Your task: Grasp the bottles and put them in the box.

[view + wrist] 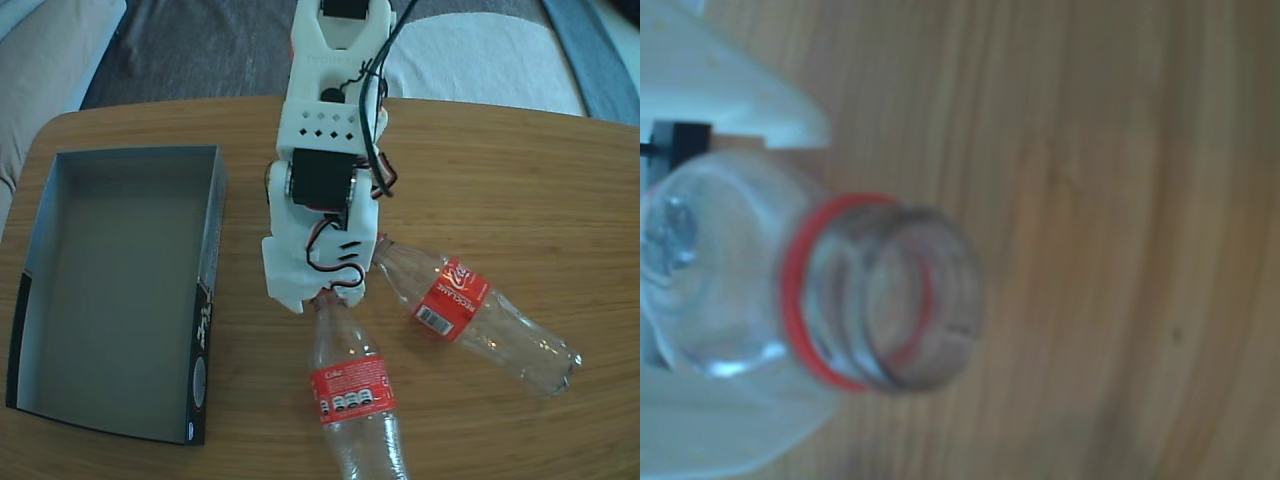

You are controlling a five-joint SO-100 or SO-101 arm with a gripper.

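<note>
Your gripper (325, 292) is clamped on the neck of the nearer bottle (352, 392), whose open mouth with its red ring (880, 300) fills the wrist view. A second bottle (470, 312), two in all, lies on the table (500, 160) just beside it. The one box (110, 290), at the fixed view's left, holds nothing.

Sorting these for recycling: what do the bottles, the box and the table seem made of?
The bottles: clear glossy plastic, probably; the wood shows through, with red printed wrap labels. The box: likely cardboard, matte grey inside, black printed outer wall. The table: wood or wood-look laminate with visible grain; which, I cannot tell.
</note>
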